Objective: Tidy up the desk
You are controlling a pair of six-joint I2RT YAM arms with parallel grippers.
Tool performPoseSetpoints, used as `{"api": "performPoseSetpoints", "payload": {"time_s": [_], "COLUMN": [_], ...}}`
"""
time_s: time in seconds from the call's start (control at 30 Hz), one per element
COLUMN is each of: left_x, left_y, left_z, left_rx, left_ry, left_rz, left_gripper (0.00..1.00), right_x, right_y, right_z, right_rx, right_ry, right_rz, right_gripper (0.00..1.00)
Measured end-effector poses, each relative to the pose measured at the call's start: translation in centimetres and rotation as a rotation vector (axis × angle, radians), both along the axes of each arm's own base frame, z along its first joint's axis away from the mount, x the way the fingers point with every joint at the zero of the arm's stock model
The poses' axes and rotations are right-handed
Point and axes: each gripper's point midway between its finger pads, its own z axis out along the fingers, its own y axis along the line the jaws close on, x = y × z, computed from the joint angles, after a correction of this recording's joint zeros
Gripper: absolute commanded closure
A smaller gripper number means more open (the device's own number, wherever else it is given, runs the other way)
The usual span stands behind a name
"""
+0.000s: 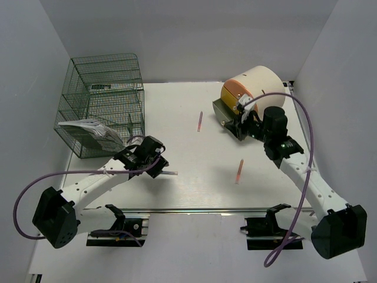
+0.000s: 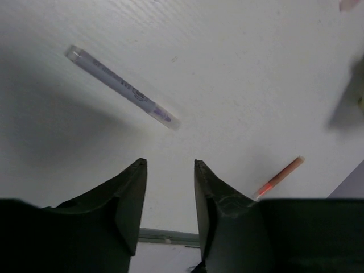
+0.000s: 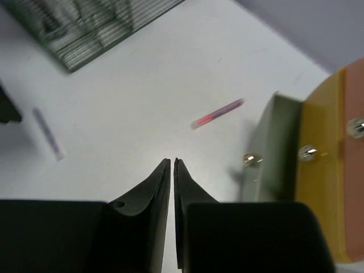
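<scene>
1. Orientation. The desk (image 1: pixel 194 153) lies flat, face up, beneath both my arms. It runs from the back wall toward my bases. Its aluminium rail (image 1: pixel 194 210) crosses left to right near my bases. I cannot tell which side is longer, because the near end runs out of the top view.

2. Grippers. My left gripper (image 2: pixel 169 166) is released, its jaws apart and empty over bare desk. A clear pen (image 2: pixel 122 87) lies diagonally just ahead of it. My right gripper (image 3: pixel 172 164) is clenched on nothing, its fingers all but touching.

3. Obstructions. A green wire rack (image 1: pixel 103 100) covers the far left corner. My right arm hides the lower front of the cream cylinder (image 1: pixel 262 85). A red pen (image 2: pixel 280 177) is partly cut off behind my left gripper's right finger.

4. Markings. The dark print along the clear pen is too blurred to read. The packet (image 1: pixel 91 132) in the rack is also illegible.
</scene>
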Motion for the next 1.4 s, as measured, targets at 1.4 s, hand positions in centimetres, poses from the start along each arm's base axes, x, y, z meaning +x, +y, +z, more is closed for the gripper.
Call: {"api": "performPoseSetpoints", "payload": {"time_s": [1.4], "left_x": [1.3], "left_y": [-0.5], "left_z": [-8.5], "left_rx": [0.122], "left_ry": [0.324], "left_rz": [0.381], "left_gripper": [0.64], "right_x": [-4.7], "right_y": [-1.5], "right_z": [1.2], "right_rx": [0.119], "right_ry": [-0.022], "right_rz": [0.074], "right_gripper": [0.88]}}
